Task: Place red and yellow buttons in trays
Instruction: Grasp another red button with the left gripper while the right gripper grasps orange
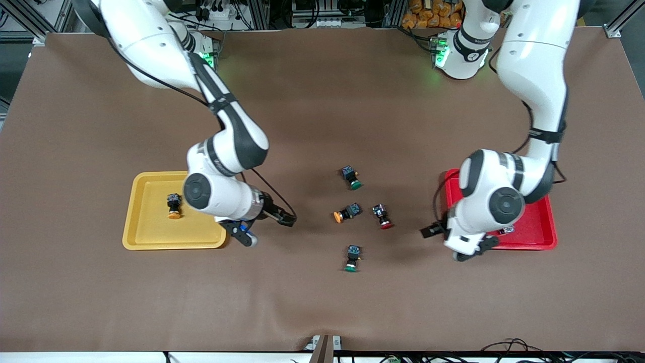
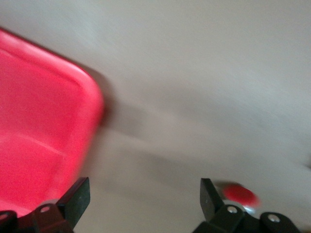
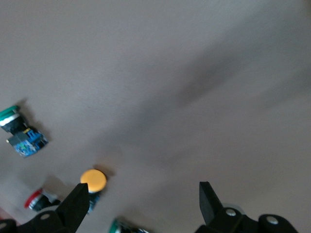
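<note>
Two white Franka arms work a brown table (image 1: 322,312) strewn with small push-button switches. The right gripper (image 1: 267,227), its fingers spread and holding nothing, hangs just off the corner of the shallow yellow plastic tray (image 1: 132,222) that is nearest the table's middle; one orange-yellow-capped button (image 1: 174,205) already lies inside that tray. The left gripper (image 1: 456,242), fingers likewise spread and empty, hovers over the edge of the shallow red plastic tray (image 1: 546,237) (a small switch body (image 1: 505,230) shows in that tray, largely hidden by the arm).

Between the two grippers, near the table's centre, lie the remaining pieces: an orange-yellow-capped button (image 1: 346,213) on its side, its long axis running along the table's length with the cap pointing toward the right arm's end, and just beside it a red-capped button (image 1: 382,216), cap turned toward the front camera. Two green-capped switches (image 1: 350,177) (image 1: 352,257) lie farther from and nearer to the camera than this pair.

The orange-yellow button lies toward the right gripper, the red one toward the left, so each arm's likely next reach is inward. In the right wrist view the orange-yellow cap (image 3: 93,180) sits just off one finger (image 3: 75,206); in the left wrist view the red cap (image 2: 241,194) lies close by one finger (image 2: 210,196).
</note>
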You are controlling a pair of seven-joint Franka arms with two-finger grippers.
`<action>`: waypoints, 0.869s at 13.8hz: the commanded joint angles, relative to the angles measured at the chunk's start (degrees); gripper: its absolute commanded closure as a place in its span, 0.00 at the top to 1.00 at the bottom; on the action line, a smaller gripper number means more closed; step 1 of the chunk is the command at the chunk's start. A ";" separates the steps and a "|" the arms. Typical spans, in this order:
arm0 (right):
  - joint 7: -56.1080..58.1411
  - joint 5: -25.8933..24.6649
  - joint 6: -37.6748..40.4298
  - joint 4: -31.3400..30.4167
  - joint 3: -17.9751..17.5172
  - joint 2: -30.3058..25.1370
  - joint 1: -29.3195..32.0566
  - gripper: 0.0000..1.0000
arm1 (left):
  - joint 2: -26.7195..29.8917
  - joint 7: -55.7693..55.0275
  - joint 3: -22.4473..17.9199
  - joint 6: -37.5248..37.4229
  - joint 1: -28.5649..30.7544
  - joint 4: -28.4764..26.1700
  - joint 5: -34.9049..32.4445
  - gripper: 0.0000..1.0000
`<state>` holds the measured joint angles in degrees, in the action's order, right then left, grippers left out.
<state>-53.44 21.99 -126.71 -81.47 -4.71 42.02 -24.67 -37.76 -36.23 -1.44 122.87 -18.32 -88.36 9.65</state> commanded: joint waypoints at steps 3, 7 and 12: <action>-9.64 1.13 -4.43 6.58 0.76 6.13 -5.47 1.00 | -1.70 -2.60 -0.31 4.21 -3.65 1.35 8.98 1.00; -15.54 0.95 -8.36 9.40 0.94 9.39 -8.46 1.00 | -5.21 -4.37 -0.66 7.46 -7.78 1.17 8.45 1.00; -19.85 0.60 -11.44 11.51 2.77 12.64 -12.15 1.00 | -7.86 -5.95 -0.84 10.19 -9.98 0.73 7.84 1.00</action>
<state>-71.47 22.13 -137.16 -72.92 -3.78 52.38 -34.77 -44.99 -41.49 -1.45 132.48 -27.72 -88.20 17.33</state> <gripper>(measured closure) 0.000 0.000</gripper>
